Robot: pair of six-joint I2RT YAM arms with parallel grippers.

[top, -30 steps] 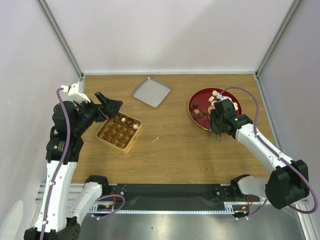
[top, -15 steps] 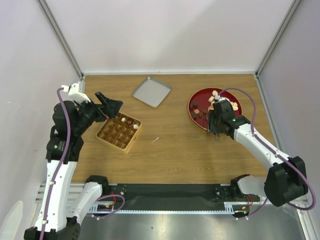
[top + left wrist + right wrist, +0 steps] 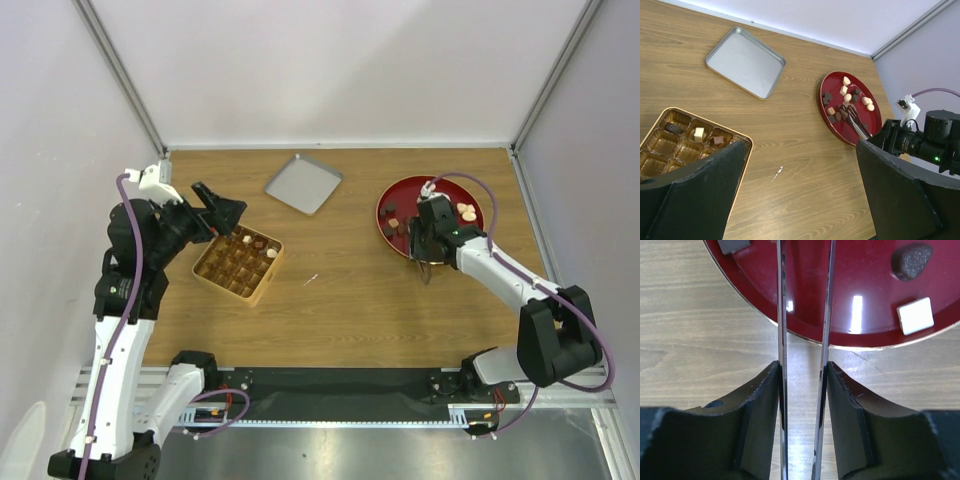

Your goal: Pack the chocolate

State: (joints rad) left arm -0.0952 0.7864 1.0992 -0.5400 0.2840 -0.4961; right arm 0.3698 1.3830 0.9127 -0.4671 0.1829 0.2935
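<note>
Nearby: tray [image 3: 303,183] beyond box [image 3: 266,277]; tongs [image 3: 782,300] among chocolate [image 3: 844,90] on plate [image 3: 865,270].

Compartment box [image 3: 238,263] on the left of the table [image 3: 350,290], a few chocolates [image 3: 699,133] in cells along its far-right side. Left gripper [image 3: 222,210] hangs over the box's far corner. Metal tray [image 3: 303,183] behind the box, toward centre. Plate [image 3: 832,82] far right, more chocolates loose on it. Right gripper [image 3: 802,370] at the plate's near edge, tongs [image 3: 782,315] between its fingers, tips over the plate.
</note>
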